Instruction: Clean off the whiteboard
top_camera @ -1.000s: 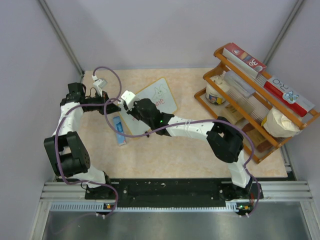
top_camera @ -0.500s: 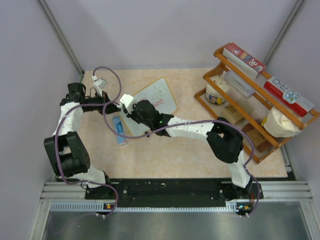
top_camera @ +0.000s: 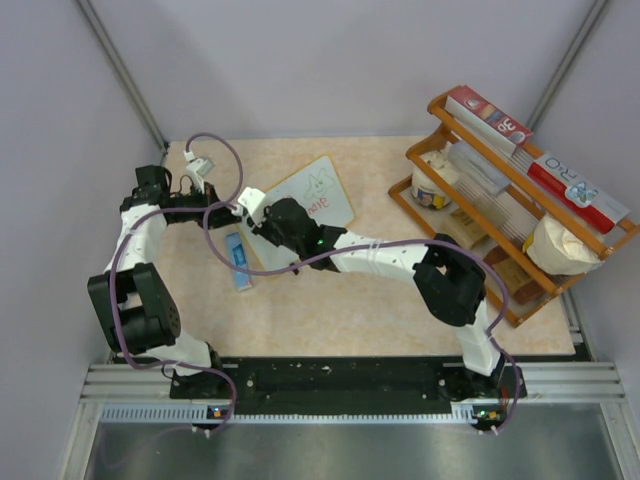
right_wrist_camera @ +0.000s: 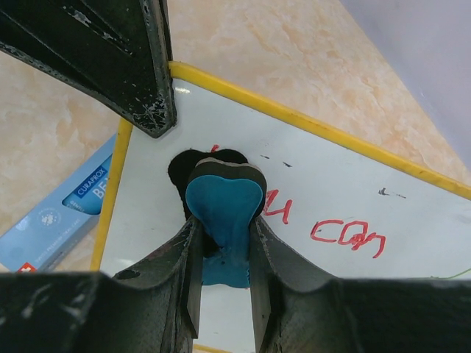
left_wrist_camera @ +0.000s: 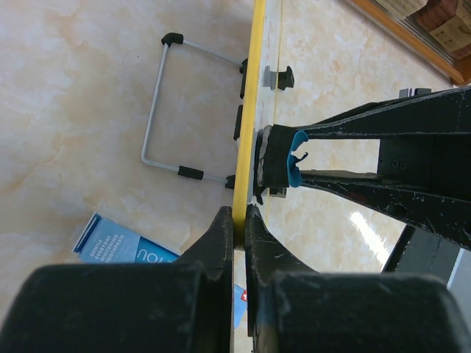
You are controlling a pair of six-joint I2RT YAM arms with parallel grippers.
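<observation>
The whiteboard (top_camera: 322, 192) stands tilted on the table with red writing (right_wrist_camera: 346, 237) on its face. My left gripper (left_wrist_camera: 237, 217) is shut on the board's yellow edge (left_wrist_camera: 255, 88) at its left corner. My right gripper (right_wrist_camera: 221, 228) is shut on a blue-black eraser (right_wrist_camera: 224, 200) and presses it flat against the white face (right_wrist_camera: 331, 176), just left of the red letters. From above, both grippers meet at the board's left end, left gripper (top_camera: 230, 208) and right gripper (top_camera: 258, 206). The left wrist view shows the eraser (left_wrist_camera: 282, 157) touching the board edge-on.
A narrow blue box (top_camera: 238, 258) lies flat on the table near the board's left corner, also in the wrist views as blue box (left_wrist_camera: 121, 243) and blue box (right_wrist_camera: 59, 213). A wire stand (left_wrist_camera: 153, 110) props the board's back. A wooden rack (top_camera: 510, 200) with packets fills the right side.
My right gripper has slid the eraser a little to the left across the board. The left gripper has held the board still.
</observation>
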